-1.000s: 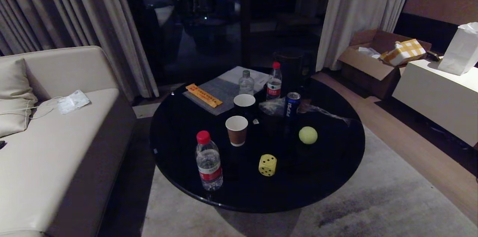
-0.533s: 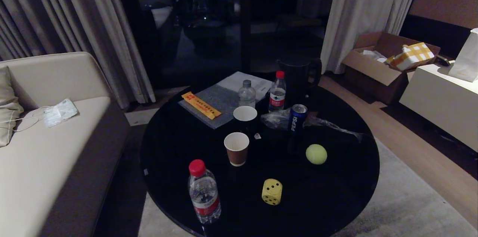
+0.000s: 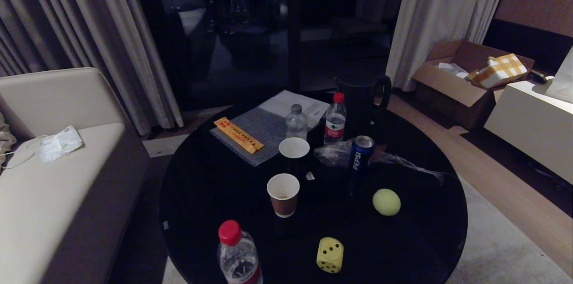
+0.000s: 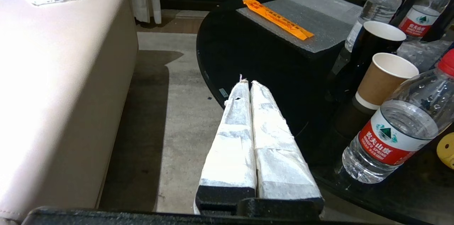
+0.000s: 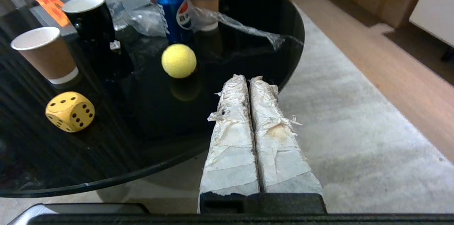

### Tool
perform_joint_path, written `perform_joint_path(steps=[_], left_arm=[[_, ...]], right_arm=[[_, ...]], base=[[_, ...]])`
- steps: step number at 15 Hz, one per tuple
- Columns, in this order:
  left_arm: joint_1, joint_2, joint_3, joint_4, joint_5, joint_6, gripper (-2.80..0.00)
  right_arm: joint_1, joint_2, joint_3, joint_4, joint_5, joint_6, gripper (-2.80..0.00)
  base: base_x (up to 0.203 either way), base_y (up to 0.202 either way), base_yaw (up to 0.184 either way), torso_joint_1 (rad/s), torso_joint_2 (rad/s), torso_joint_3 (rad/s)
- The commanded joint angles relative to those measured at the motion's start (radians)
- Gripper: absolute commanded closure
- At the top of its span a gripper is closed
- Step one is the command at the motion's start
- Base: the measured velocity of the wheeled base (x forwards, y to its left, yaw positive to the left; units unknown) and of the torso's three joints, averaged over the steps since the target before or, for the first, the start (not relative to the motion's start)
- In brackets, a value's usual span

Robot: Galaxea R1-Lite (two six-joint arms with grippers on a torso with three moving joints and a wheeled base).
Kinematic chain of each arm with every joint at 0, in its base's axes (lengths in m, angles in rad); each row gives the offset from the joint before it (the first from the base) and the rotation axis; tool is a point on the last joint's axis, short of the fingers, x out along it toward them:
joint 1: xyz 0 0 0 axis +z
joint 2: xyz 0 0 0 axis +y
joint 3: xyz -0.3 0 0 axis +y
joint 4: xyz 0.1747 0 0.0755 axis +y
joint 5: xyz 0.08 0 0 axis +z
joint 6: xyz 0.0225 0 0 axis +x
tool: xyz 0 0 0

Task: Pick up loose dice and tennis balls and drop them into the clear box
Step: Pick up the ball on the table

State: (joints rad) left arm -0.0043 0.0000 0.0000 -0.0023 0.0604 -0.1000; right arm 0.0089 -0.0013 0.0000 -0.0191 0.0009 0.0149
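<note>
Shift: whole head view has slid since the earlier frames, camera nearer the table (image 3: 201,194); die and ball keep their places on it.
Die (image 3: 330,255): pale yellow, near table's front edge, clear of other things.
Ball (image 3: 386,202): right of die, just in front of the can (image 3: 359,158).
Around: front bottle (image 3: 237,257) left of die; brown cup (image 3: 283,194) behind it; black cup (image 3: 294,153), two more bottles, crumpled plastic wrap (image 3: 333,154) and jug (image 3: 360,96) further back.
Clear box: not seen.
Left gripper (image 4: 247,83): fingers pressed together, empty, off table's left rim above the rug.
Right gripper (image 5: 246,77): fingers pressed together, empty, at right front rim, near ball.
Room: sofa (image 3: 53,194) close on left; open rug on right.
</note>
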Motion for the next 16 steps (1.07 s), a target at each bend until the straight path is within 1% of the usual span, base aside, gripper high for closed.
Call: perform_joint_path(steps=[1,16], left_arm=[[0.000,0.002,0.002,0.000,0.001,-0.003,0.00],[0.000,0.002,0.002,-0.001,0.001,-0.001,0.00]], right_arm=[[0.000,0.001,0.006,-0.001,0.001,0.000,0.00],[0.000,0.001,0.007,-0.001,0.002,-0.001,0.00]], base=[[0.000,0.000,0.000,0.000,0.00,0.000],[0.000,0.000,0.000,0.000,0.00,0.000]])
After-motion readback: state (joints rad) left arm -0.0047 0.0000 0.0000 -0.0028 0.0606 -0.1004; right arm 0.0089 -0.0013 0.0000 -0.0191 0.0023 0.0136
